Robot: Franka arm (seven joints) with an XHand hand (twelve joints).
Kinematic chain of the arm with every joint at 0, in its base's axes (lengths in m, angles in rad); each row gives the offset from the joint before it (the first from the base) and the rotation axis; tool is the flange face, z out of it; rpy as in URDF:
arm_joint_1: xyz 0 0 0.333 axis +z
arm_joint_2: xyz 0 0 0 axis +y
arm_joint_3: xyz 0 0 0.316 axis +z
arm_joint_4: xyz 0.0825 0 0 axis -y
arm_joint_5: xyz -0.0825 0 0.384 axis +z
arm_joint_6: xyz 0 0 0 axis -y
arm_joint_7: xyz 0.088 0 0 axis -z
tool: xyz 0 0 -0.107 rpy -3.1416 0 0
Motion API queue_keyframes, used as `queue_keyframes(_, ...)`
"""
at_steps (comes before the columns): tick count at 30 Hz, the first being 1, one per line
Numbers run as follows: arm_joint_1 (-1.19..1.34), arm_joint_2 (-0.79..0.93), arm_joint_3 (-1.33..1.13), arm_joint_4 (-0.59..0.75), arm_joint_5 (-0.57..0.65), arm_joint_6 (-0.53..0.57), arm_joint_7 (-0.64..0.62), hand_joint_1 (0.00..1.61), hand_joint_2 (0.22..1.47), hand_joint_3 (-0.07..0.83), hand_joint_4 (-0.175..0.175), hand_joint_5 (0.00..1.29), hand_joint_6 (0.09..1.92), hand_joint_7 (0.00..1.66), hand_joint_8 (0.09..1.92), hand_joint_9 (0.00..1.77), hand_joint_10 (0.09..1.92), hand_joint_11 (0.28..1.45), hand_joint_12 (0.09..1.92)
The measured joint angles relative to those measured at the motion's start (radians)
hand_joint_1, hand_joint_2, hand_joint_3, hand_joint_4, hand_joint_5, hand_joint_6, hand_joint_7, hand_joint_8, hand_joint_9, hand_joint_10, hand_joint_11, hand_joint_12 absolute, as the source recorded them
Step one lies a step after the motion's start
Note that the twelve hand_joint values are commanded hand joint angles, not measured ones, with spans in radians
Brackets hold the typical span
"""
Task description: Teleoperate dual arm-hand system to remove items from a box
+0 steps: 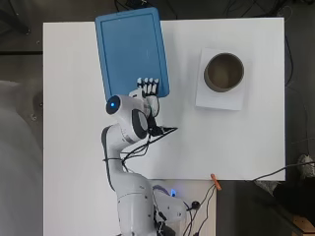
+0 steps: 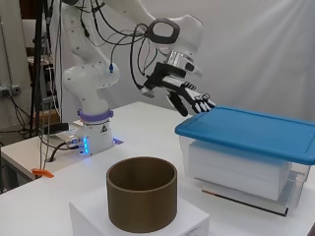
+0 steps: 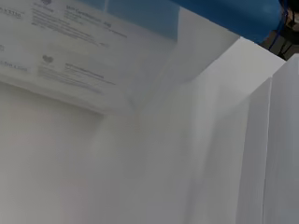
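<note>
My hand [image 2: 189, 98], fingers straight and apart, hovers at the near corner of the blue lid [image 2: 256, 130], which covers the clear box [image 2: 197, 164] at the desk's [image 1: 74, 98] far edge. A brown ring [image 1: 224, 72] stands well apart; bare desk lies between.

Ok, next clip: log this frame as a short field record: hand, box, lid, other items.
hand: open, fingers straight, above the lid's near corner; contact cannot be told
box: clear plastic, white contents visible inside
lid: blue, on the box
other items: brown cylinder standing on a white block, apart from the box
</note>
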State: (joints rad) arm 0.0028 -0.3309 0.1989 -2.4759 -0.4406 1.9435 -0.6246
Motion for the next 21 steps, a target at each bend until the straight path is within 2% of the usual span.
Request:
queue_keyframes(6,0.003,0.038,0.047,-0.014,-0.143,-0.014,0.075,0.37,0.78,-0.003,-0.006,0.02,0.09,0.19,0.09,0.3,0.09,0.41,0.09)
queue_keyframes(12,0.0,0.091,0.047,0.005,-0.193,0.01,0.091,0.43,0.82,0.011,0.003,0.04,0.09,0.18,0.09,0.29,0.09,0.4,0.09)
queue_keyframes(13,0.0,0.099,0.043,0.013,-0.203,0.019,0.093,0.51,0.93,0.024,0.025,0.21,0.09,0.29,0.09,0.4,0.09,0.43,0.09)
queue_keyframes(14,0.0,0.102,0.038,0.018,-0.208,0.035,0.096,0.82,1.05,0.021,-0.011,0.39,0.51,0.47,0.51,0.61,0.44,0.54,0.25)
queue_keyframes(15,0.001,0.098,0.031,0.015,-0.205,0.058,0.096,1.03,1.16,0.009,-0.037,0.45,0.97,0.54,0.98,0.71,0.88,0.59,0.59)
queue_keyframes(16,0.003,0.087,0.019,0.003,-0.194,0.09,0.091,1.15,1.23,0.005,-0.055,0.46,1.33,0.56,1.28,0.74,1.17,0.59,0.83)
queue_keyframes(17,0.006,0.07,0.002,-0.014,-0.176,0.134,0.074,1.21,1.28,0.004,-0.075,0.44,1.57,0.56,1.45,0.74,1.31,0.58,0.97)
queue_keyframes(19,0.009,0.044,-0.034,-0.047,-0.143,0.223,-0.002,1.26,1.32,0.004,-0.094,0.39,1.79,0.56,1.62,0.73,1.43,0.56,1.07)
queue_keyframes(21,0.013,0.021,-0.072,-0.067,-0.106,0.284,-0.11,1.26,1.34,0.003,-0.102,0.37,1.84,0.55,1.68,0.72,1.46,0.56,1.09)
